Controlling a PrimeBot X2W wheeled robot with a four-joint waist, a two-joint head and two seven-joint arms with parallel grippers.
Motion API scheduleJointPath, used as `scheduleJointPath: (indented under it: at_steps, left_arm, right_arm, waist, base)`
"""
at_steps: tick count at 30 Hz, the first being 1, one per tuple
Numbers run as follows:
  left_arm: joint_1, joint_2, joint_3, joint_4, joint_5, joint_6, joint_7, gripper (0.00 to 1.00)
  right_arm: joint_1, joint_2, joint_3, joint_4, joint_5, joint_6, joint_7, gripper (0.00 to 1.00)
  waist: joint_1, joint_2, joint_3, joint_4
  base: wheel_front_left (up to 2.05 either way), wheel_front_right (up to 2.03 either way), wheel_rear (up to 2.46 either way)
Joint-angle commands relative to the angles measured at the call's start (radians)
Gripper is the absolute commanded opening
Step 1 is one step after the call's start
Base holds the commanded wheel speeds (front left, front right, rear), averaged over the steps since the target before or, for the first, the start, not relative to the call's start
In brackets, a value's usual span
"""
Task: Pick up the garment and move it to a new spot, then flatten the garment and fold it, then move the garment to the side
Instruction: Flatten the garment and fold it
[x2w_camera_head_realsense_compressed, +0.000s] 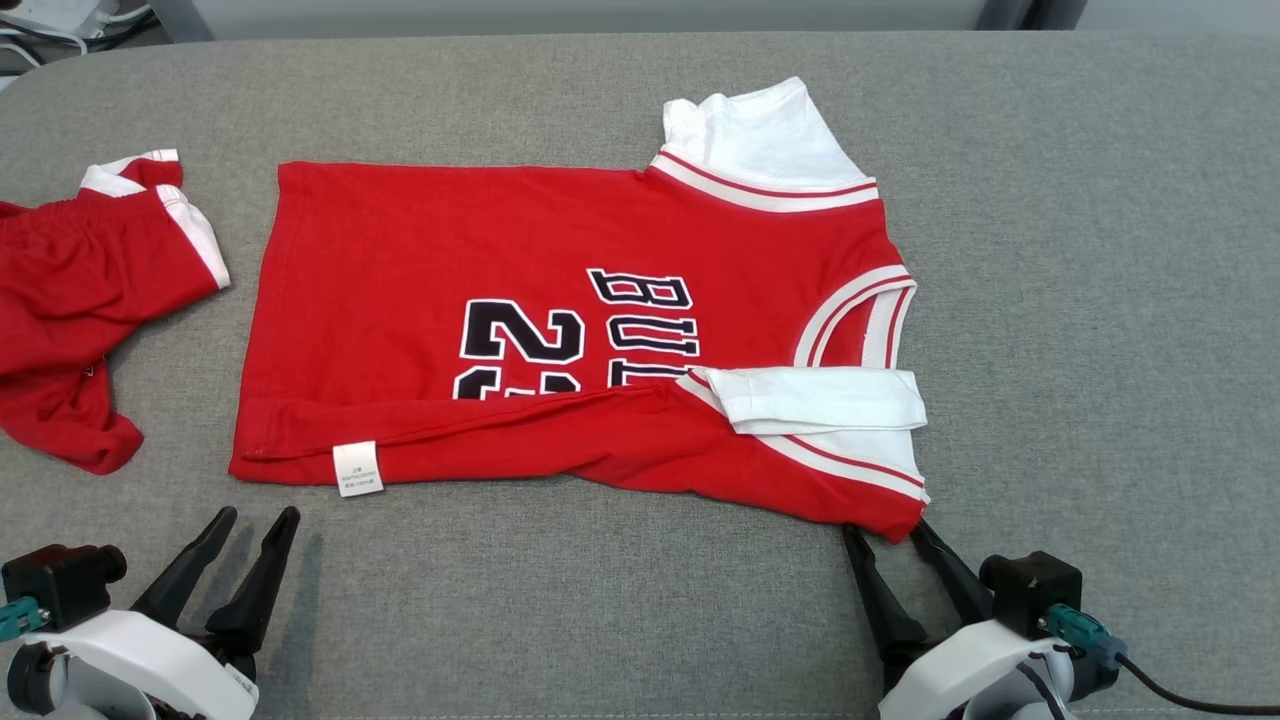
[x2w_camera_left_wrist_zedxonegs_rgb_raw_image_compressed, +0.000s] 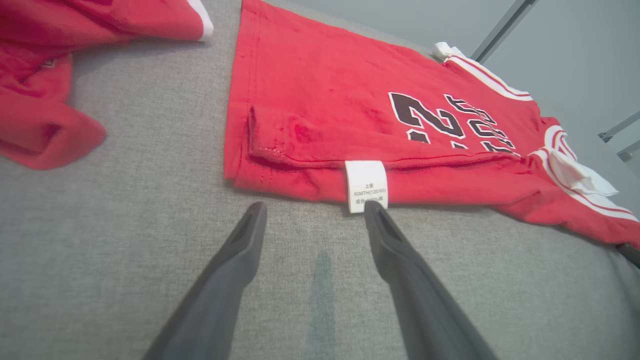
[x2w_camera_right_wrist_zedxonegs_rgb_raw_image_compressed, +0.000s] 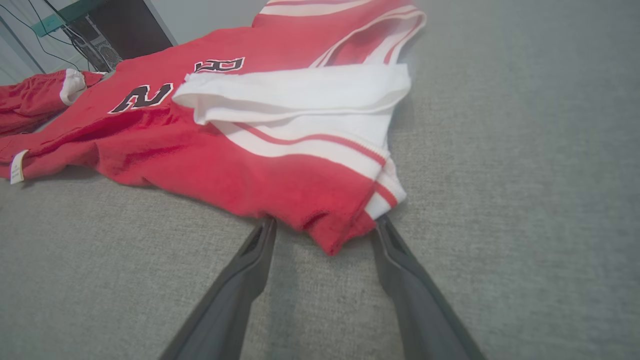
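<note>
The garment (x2w_camera_head_realsense_compressed: 480, 300) is a red jersey with white sleeves and black lettering, lying spread on the grey surface with its near edge folded over. A white care label (x2w_camera_head_realsense_compressed: 357, 468) hangs at its near hem. My left gripper (x2w_camera_head_realsense_compressed: 255, 520) stands open just short of that hem; in the left wrist view the left gripper (x2w_camera_left_wrist_zedxonegs_rgb_raw_image_compressed: 312, 210) has its right finger (x2w_camera_left_wrist_zedxonegs_rgb_raw_image_compressed: 395, 250) right by the label (x2w_camera_left_wrist_zedxonegs_rgb_raw_image_compressed: 366, 186). My right gripper (x2w_camera_head_realsense_compressed: 885, 532) is open, its tips either side of the jersey's near right corner (x2w_camera_right_wrist_zedxonegs_rgb_raw_image_compressed: 340, 225); the right gripper (x2w_camera_right_wrist_zedxonegs_rgb_raw_image_compressed: 325, 225) straddles that red corner without closing on it.
A second red piece of clothing with white trim (x2w_camera_head_realsense_compressed: 80, 290) lies crumpled at the left edge of the grey padded table (x2w_camera_head_realsense_compressed: 1100, 300). Bare grey fabric stretches to the right and along the near edge. Cables and equipment sit beyond the table's far left corner (x2w_camera_head_realsense_compressed: 60, 20).
</note>
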Motion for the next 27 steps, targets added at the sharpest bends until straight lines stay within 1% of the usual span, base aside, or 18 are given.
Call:
scheduleJointPath:
  at_steps: [1, 2, 3, 4, 12, 15, 16, 17, 18, 27]
  left_arm:
    - [-0.010, 0.038, 0.047, -0.015, 0.007, 0.000, -0.013, 1.00]
    - [-0.011, 0.038, 0.048, -0.016, 0.006, 0.000, -0.013, 1.00]
    - [-0.011, 0.038, 0.049, -0.017, 0.007, 0.000, -0.013, 1.00]
    - [-0.012, 0.039, 0.048, -0.017, 0.007, 0.000, -0.013, 1.00]
    - [-0.027, 0.052, 0.039, -0.015, 0.010, 0.000, -0.013, 1.00]
    - [-0.030, 0.053, 0.033, -0.015, 0.014, 0.000, -0.013, 1.00]
    - [-0.030, 0.052, 0.030, -0.017, 0.016, 0.000, -0.013, 1.00]
    - [-0.029, 0.049, 0.027, -0.019, 0.015, 0.000, -0.013, 1.00]
    - [-0.028, 0.049, 0.024, -0.019, 0.016, 0.000, -0.013, 1.00]
    - [-0.030, 0.043, 0.003, -0.028, 0.020, 0.000, -0.013, 1.00]
  right_arm:
    - [-0.014, -0.004, 0.028, -0.012, 0.000, -0.001, -0.011, 0.49]
    - [-0.016, -0.004, 0.028, -0.010, -0.004, -0.001, -0.012, 0.33]
    - [-0.017, -0.004, 0.028, -0.008, -0.006, -0.001, -0.012, 0.11]
    - [-0.019, -0.004, 0.027, -0.006, -0.008, -0.001, -0.013, 0.00]
    - [-0.014, -0.004, -0.001, -0.013, -0.026, -0.001, -0.014, 0.00]
    - [-0.009, -0.004, -0.003, -0.020, -0.017, -0.001, -0.014, 0.00]
    - [-0.008, -0.004, -0.003, -0.021, -0.016, -0.001, -0.014, 0.18]
    - [-0.006, -0.004, 0.000, -0.023, -0.011, -0.001, -0.014, 0.48]
    - [-0.005, -0.004, 0.002, -0.025, -0.008, -0.001, -0.014, 0.99]
    - [0.008, -0.004, 0.019, -0.069, 0.013, -0.001, -0.014, 1.00]
  waist:
    - [0.0000, 0.0000, 0.001, 0.001]
    - [0.0000, 0.0000, 0.001, 0.001]
    - [0.0000, 0.0000, 0.001, 0.001]
    - [0.0000, 0.0000, 0.002, 0.002]
    - [0.0000, 0.0000, -0.003, -0.005]
    - [0.0000, 0.0000, 0.000, -0.008]
    - [0.0000, 0.0000, 0.001, -0.009]
    - [0.0000, 0.0000, 0.003, -0.009]
    - [0.0000, 0.0000, 0.004, -0.009]
    - [0.0000, 0.0000, 0.009, -0.009]
  base:
    - [0.00, 0.00, 0.00]
    - [0.00, 0.00, 0.00]
    - [0.00, 0.00, 0.00]
    - [0.00, 0.00, 0.00]
    - [0.00, 0.00, 0.00]
    - [0.00, 0.00, 0.00]
    - [0.00, 0.00, 0.00]
    - [0.00, 0.00, 0.00]
    - [0.00, 0.00, 0.00]
    - [0.00, 0.00, 0.00]
